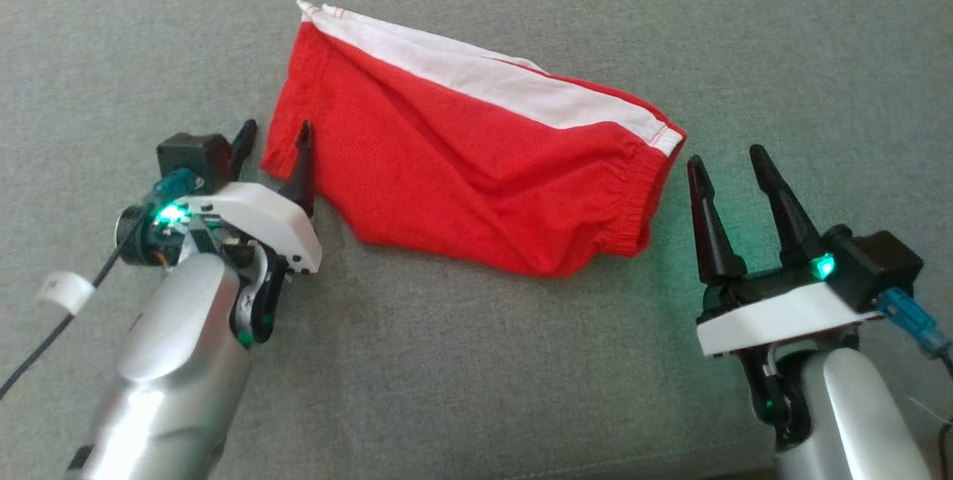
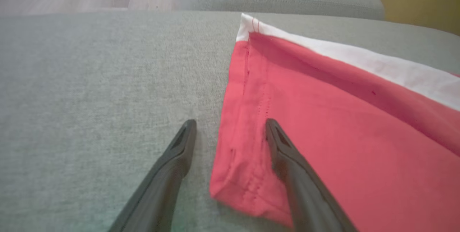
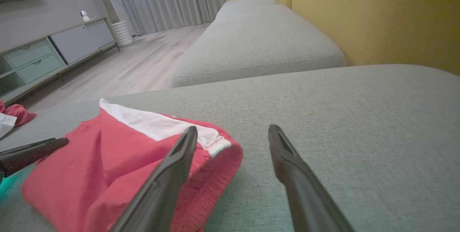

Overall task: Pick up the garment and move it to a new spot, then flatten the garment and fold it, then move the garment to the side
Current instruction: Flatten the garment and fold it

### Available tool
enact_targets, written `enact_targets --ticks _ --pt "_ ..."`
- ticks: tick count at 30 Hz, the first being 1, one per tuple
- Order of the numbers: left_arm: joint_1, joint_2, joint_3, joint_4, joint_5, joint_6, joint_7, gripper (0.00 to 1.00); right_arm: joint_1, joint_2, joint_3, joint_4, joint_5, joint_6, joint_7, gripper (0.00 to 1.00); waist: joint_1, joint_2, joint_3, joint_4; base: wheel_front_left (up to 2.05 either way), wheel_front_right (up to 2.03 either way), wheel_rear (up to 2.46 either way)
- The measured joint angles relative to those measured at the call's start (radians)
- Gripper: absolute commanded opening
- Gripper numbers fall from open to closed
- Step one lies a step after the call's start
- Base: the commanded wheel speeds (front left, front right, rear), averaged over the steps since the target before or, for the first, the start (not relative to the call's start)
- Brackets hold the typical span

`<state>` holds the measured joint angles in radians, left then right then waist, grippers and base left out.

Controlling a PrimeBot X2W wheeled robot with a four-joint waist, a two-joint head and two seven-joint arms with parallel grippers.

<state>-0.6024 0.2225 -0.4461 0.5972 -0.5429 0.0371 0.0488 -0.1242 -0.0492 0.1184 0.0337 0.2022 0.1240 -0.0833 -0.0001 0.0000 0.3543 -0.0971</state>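
Garment (image 1: 461, 160) lies spread on the grey sofa cushion (image 1: 476, 376), roughly in the middle of my head view. Its white stripe runs along the far edge, the elastic waistband is to the right and the leg hem to the left. Creases cross the red cloth, so I judge it only partly flattened. The left gripper (image 1: 274, 134) is released and holds nothing. Its jaws straddle the near left corner of the hem, one finger over the red cloth and the other over bare cushion just beside it. The right gripper (image 1: 726, 156) is likewise spread wide and empty, standing just to the right of the waistband with both fingers clear of the fabric. My worry on the left is layers: closing there could pinch only the top sheet of the hem, and a pull would then peel the garment apart rather than carry it. I cannot tell from the wrist view whether the finger over the cloth touches it or hovers above it. If it touches, any sideways move drags the corner and adds wrinkles. On the right, a close from where it stands would catch nothing, and a lift by the left alone would let the waistband end sag and bunch. Going low on this soft cushion could also dig a fingertip into the upholstery and snag it.
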Motion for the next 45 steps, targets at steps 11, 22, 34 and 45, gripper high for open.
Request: enact_targets --ticks 11,22,34,45 --pt "0.024 0.010 0.014 -0.122 -0.109 -0.047 0.176 0.45 0.016 0.000 -0.002 -0.043 0.000 0.000 0.010 1.00 0.0002 0.0000 0.021 -0.024 0.00 0.00 0.00" --pt "0.096 0.022 -0.001 -0.216 -0.092 -0.016 0.145 0.00 0.016 0.000 -0.028 -0.041 0.000 0.000 0.010 1.00 0.0002 0.0000 -0.006 -0.008 0.00 0.00 0.00" --pt "0.348 -0.004 0.027 -0.355 -0.125 0.054 0.014 0.00 0.057 0.001 -0.137 -0.034 -0.031 0.000 0.035 1.00 0.0001 0.0000 -0.079 0.092 0.00 0.00 0.00" --pt "0.407 -0.045 0.021 -0.333 -0.130 0.078 -0.060 0.84 0.057 0.001 -0.137 -0.038 -0.036 0.000 0.071 1.00 0.0001 0.0000 -0.122 0.126 0.00 0.00 0.00"
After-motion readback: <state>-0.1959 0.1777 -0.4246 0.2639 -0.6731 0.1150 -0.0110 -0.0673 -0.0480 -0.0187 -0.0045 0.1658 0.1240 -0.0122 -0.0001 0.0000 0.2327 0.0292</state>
